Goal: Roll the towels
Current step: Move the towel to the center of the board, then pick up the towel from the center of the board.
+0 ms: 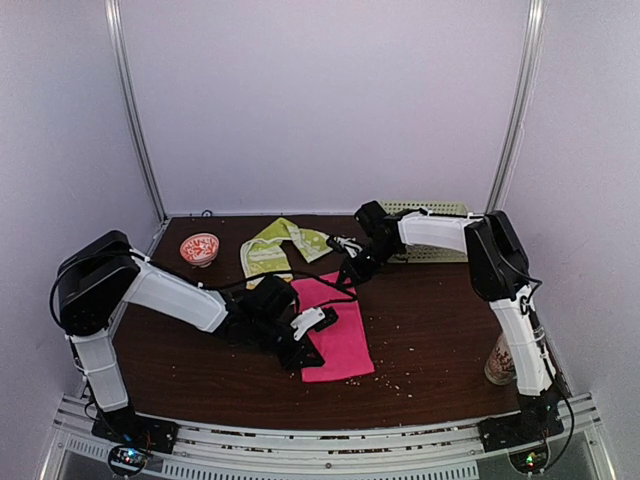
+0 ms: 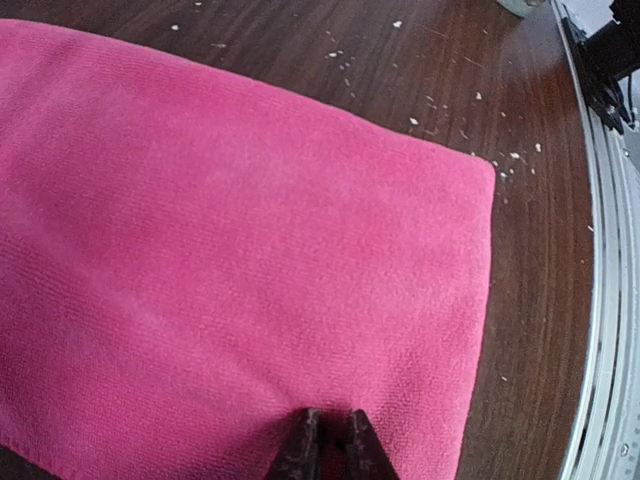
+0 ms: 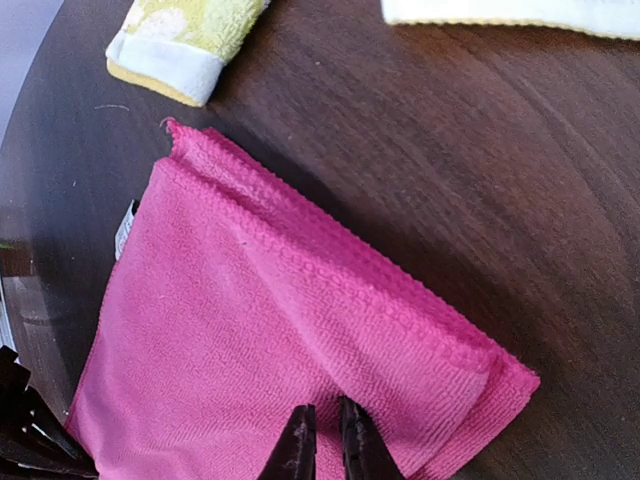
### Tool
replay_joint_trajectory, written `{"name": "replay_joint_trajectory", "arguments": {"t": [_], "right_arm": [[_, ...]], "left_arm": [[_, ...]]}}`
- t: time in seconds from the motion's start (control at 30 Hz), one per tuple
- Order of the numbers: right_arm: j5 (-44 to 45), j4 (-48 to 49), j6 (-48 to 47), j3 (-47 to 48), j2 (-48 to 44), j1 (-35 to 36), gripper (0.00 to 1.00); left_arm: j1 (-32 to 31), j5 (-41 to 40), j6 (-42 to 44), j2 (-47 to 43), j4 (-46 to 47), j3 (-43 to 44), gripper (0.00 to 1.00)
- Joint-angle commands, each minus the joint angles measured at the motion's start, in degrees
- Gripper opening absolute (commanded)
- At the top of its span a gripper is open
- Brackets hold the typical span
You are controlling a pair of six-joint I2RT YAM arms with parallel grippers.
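Left wrist: left gripper [image 2: 328, 452] jaws nearly together, over the hot-pink soft rectangular towel [image 2: 250, 250], which lies flat on the dark wooden tabletop [image 2: 530, 300]. White crumbs [image 2: 413, 121] lie past its corner.
Right wrist: right gripper [image 3: 325, 445] jaws a slit apart, over the towel's folded end. Yellow-green patterned cloth [image 3: 185, 35] lies apart.
Top view: towel mid-tabletop, both grippers on it. Small red-and-white bowl [image 1: 200, 248] far left.

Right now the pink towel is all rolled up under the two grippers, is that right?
Not rolled up: the pink towel lies flat and folded under the left gripper and right gripper, as the right wrist view shows.
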Motion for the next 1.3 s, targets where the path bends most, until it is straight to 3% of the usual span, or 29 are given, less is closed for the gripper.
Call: {"name": "replay_joint_trajectory", "arguments": {"t": [0.0, 0.13, 0.37, 0.4, 0.5, 0.53, 0.77, 0.83, 0.9, 0.97, 1.13, 1.27], "right_arm": [[4.0, 1.0, 1.5, -1.4, -0.8, -1.0, 0.12], [-0.7, 0.1, -0.8, -0.6, -2.8, -1.0, 0.17], [-5.6, -1.9, -5.1, -1.3, -16.4, -1.4, 0.32], [-5.4, -2.5, -5.8, -1.7, -18.6, -1.7, 0.32], [-4.2, -3.7, -8.1, -3.8, -25.2, -3.1, 0.33], [-4.2, -3.6, -8.7, -5.2, -27.6, -3.7, 0.34], [-7.8, 3.8, -14.3, -26.8, -42.3, -5.0, 0.43], [-8.3, 0.3, -17.4, -29.0, -43.1, -5.0, 0.43], [-8.3, -1.9, -19.2, -31.4, -43.7, -5.0, 0.42], [-8.7, -2.2, -20.7, -34.6, -44.8, -5.0, 0.4], [-8.2, 3.4, -21.3, -44.1, -47.7, -5.0, 0.4], [-9.6, 5.1, -20.6, -46.3, -47.5, -5.0, 0.39]], "left_arm": [[-0.2, -7.7, 1.5, -1.6, -3.2, 2.0, 0.13], [-0.2, -12.8, 3.3, -5.5, -2.7, 4.8, 0.19], [-3.3, -25.4, 13.1, -19.4, -2.5, 5.8, 0.27], [-3.6, -26.1, 15.0, -21.5, -2.5, 5.4, 0.32], [-3.7, -27.1, 17.5, -25.4, -1.7, 3.4, 0.68], [-3.7, -27.1, 18.3, -25.5, -1.8, 2.6, 0.71], [-4.8, -18.7, 23.4, -21.7, -3.7, -1.9, 0.58], [-5.8, -17.9, 24.5, -21.5, -1.5, -4.4, 0.6], [-6.5, -17.4, 24.9, -18.8, -2.3, -4.1, 0.7], [-7.4, -16.7, 25.8, -15.8, -4.8, -2.3, 0.73], [-11.6, -18.2, 29.8, -11.6, -4.0, -1.0, 0.61], [-12.8, -22.9, 29.7, -7.7, -4.9, 2.1, 0.52]]}}
